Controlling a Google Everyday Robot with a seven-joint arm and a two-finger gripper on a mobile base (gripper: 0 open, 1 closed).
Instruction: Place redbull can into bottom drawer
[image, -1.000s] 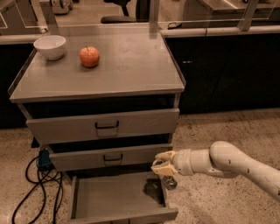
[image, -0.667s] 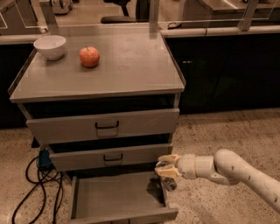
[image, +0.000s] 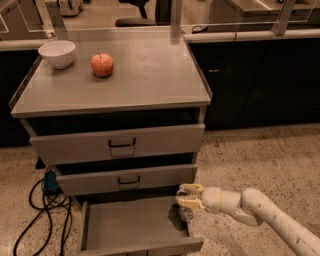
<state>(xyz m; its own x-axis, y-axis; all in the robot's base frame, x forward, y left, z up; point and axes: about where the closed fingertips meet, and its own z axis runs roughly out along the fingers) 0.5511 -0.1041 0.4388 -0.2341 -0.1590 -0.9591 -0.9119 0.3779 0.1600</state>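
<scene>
Redbull can (image: 185, 214), a small slim cylinder of shiny silvery metal, is held in the gripper over the bottom drawer's right edge. I cannot tell whether it stands upright or leans. The redbull can shows just below the gripper (image: 188, 195), held between the 2 pale yellow fingers (image: 190, 188). They are closed on it, just over the bottom drawer's right edge. Behind them the smooth, rounded white arm runs off toward the right of the bottom drawer.

The bottom drawer is a wide, shallow grey tray with a plain flat front panel, pulled well out from the grey 3-drawer cabinet (image: 150, 95). Above the bottom drawer, the 2 upper drawers have matte grey fronts and black handles. Higher up, on the cabinet's flat top, a round red-orange apple (image: 102, 64) rests beside a white ceramic bowl (image: 58, 53). To the left of the bottom drawer, black cables (image: 37, 212) loop over the speckled stone floor (image: 260, 160).
</scene>
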